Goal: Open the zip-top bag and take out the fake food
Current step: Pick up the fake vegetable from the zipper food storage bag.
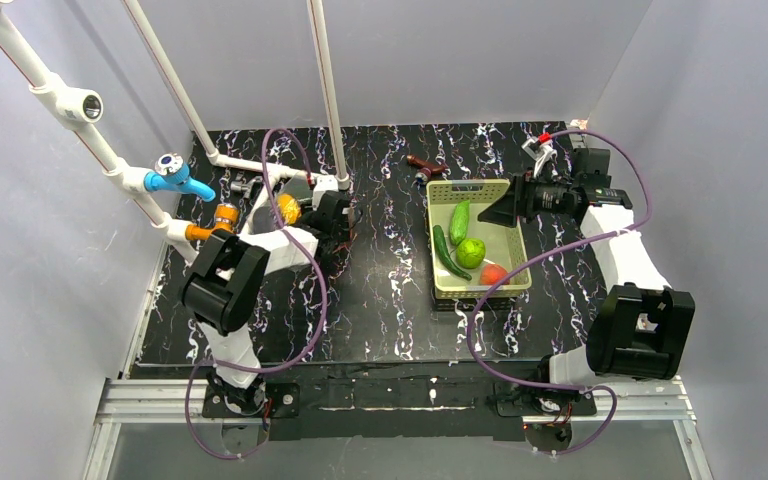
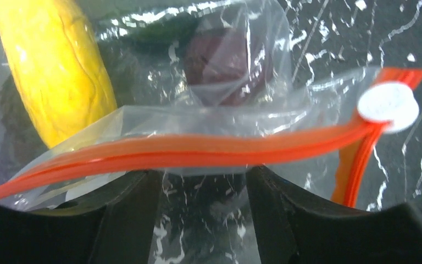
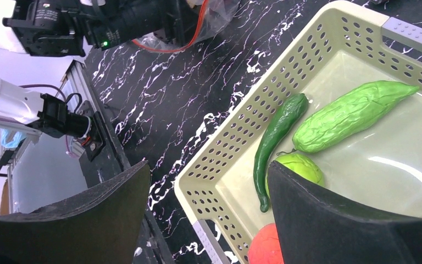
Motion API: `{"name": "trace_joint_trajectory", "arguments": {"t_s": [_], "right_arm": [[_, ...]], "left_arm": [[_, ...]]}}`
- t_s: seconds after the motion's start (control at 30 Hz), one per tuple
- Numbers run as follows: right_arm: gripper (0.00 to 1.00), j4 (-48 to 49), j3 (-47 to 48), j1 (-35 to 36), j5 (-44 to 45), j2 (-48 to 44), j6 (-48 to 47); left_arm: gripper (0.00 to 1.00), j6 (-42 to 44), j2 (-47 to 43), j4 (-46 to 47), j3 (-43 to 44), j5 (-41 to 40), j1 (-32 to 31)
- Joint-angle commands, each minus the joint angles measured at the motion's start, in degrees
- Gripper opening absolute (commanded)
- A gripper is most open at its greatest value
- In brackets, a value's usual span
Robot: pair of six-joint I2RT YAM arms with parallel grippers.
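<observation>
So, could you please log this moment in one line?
left gripper: open at zip-top bag zipper | bag: yellow piece, dark piece | right gripper: open above basket | basket: cucumber, pepper, green fruit, tomato

1. A bare strip of table (image 1: 385, 260) between the arms leaves a free lane.
2. The white pipe frame (image 1: 327, 90) hems the left gripper (image 2: 200, 176) in from behind and on its left.
3. The zip-top bag (image 2: 198, 151) lies across that gripper's parted fingers.
4. The basket (image 3: 236, 137) wall stands under the wide-apart right gripper (image 3: 209, 181); fake food (image 3: 351, 113) covers part of its floor.
</observation>
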Motion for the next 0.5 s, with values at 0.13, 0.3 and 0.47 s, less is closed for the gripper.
{"name": "trace_joint_trajectory", "arguments": {"t_s": [0.13,0.3,0.47], "right_arm": [[0.84,0.3,2.5,1.1,-1.5,0.5,-1.2],[0.84,0.4,2.8,1.1,-1.5,0.9,-1.2],[0.84,0.6,2.6,1.1,-0.1,1.0,-1.2]], "left_arm": [[0.60,-3.3,4.3,1.3,6.5,-3.5,3.6],[0.62,-2.6,6.0,1.5,8.7,-2.0,4.5],[0.68,-1.4,7.7,1.6,11.4,-1.4,5.4]]}}
